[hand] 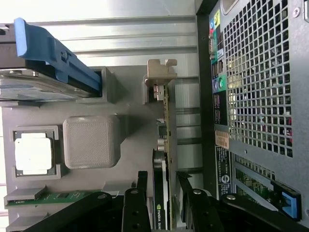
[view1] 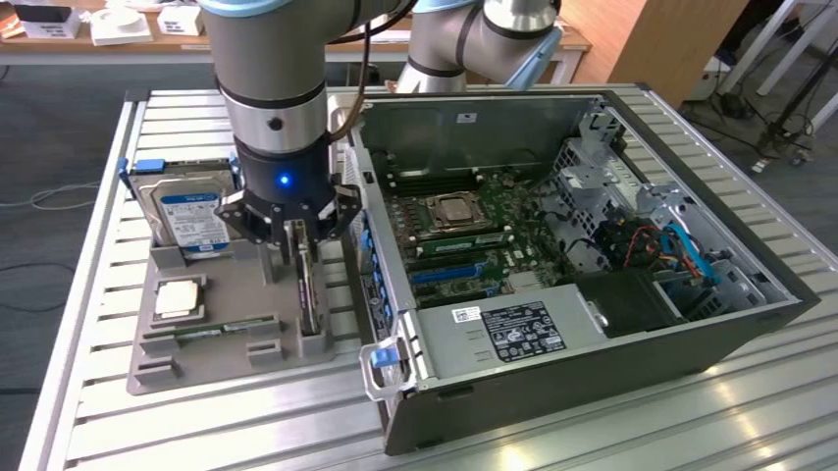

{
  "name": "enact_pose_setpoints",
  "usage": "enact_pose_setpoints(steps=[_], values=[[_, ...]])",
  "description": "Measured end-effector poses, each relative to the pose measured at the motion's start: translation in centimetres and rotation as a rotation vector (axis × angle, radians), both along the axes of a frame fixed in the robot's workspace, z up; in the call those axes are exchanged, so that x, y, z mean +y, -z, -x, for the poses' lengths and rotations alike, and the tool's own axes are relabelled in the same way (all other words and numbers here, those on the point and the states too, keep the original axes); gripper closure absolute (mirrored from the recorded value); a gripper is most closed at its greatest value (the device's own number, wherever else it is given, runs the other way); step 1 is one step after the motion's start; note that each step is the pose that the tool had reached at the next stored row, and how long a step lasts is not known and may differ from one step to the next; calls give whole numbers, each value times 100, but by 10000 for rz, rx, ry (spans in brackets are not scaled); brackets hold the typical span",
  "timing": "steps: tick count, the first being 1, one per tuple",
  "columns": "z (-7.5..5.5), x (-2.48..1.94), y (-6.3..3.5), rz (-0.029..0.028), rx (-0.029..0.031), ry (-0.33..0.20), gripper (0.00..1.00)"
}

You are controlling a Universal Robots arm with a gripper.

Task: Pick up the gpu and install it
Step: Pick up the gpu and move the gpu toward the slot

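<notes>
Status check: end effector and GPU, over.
End effector open, straddling thin dark GPU card with silver bracket. Card upright in grey plastic tray slot, not yet lifted. Nothing blocking the card.

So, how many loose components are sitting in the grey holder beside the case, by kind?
hard drive: 1
CPU: 1
RAM stick: 1
gpu: 1
Total: 4

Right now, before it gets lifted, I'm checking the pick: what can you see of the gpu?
The gpu is a thin dark circuit card with a silver end bracket, standing on edge in a slot of the grey holder, beside the open computer case. The gripper straddles it, open, one finger on each side.
</notes>
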State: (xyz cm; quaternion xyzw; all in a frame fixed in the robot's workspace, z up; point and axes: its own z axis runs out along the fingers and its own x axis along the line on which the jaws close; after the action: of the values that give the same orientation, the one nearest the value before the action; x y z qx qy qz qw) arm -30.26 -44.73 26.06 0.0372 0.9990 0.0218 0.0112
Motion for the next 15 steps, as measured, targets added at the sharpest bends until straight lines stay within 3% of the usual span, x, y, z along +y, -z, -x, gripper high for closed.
enact_pose_setpoints(steps=[3,10,15], values=[[0,-1,3,11,4,-1,63],[0,-49,10,20,11,0,63],[0,-52,58,21,11,0,63]])
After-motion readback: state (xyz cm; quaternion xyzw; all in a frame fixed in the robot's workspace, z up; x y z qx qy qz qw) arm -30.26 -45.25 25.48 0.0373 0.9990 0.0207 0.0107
